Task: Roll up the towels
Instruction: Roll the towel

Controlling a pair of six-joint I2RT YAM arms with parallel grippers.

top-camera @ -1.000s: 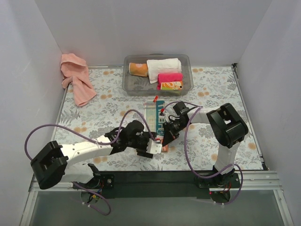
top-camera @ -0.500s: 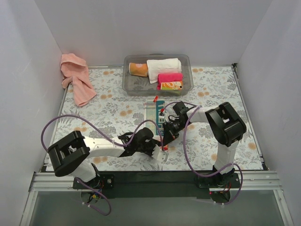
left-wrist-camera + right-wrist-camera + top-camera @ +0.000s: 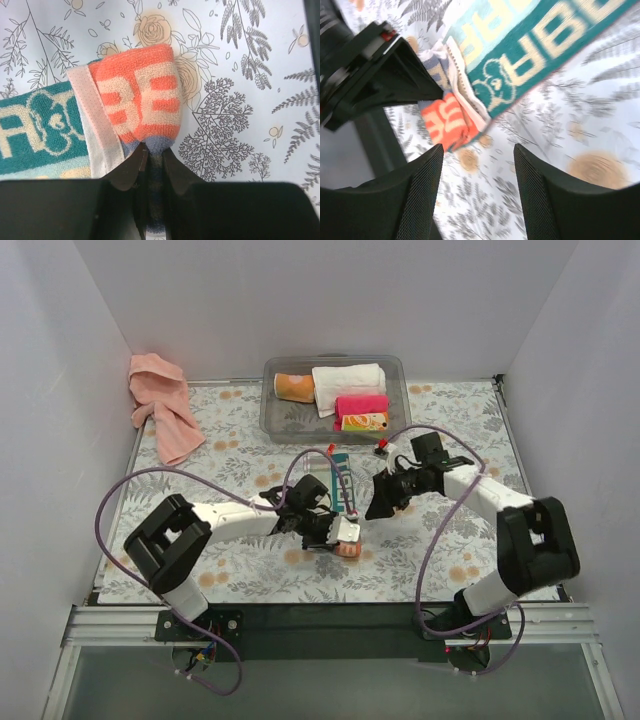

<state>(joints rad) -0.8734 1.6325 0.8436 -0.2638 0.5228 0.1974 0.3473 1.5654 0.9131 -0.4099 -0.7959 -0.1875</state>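
The small teal, red and white patterned cloth (image 3: 342,480) lies lengthwise at mid-table, and its near end is rolled into an orange-and-white bundle (image 3: 142,100). My left gripper (image 3: 343,538) is shut on the bluish edge of that rolled end (image 3: 154,150). My right gripper (image 3: 374,508) hovers open just right of the cloth, nothing between its mesh fingers (image 3: 422,195). In its view the teal strip (image 3: 535,55) and the roll (image 3: 447,122) lie ahead. The salmon-pink towel (image 3: 160,405) lies crumpled at the back left against the wall.
A clear plastic bin (image 3: 270,418) at the back centre holds a white rolled towel (image 3: 348,380), a hot-pink roll (image 3: 362,404), an orange roll (image 3: 295,387) and a yellow-orange patterned roll (image 3: 365,422). White walls close three sides. Purple cables loop over both arms.
My right gripper has opened, let go of the cloth and drawn back to the right. My left gripper has closed on the rolled end.
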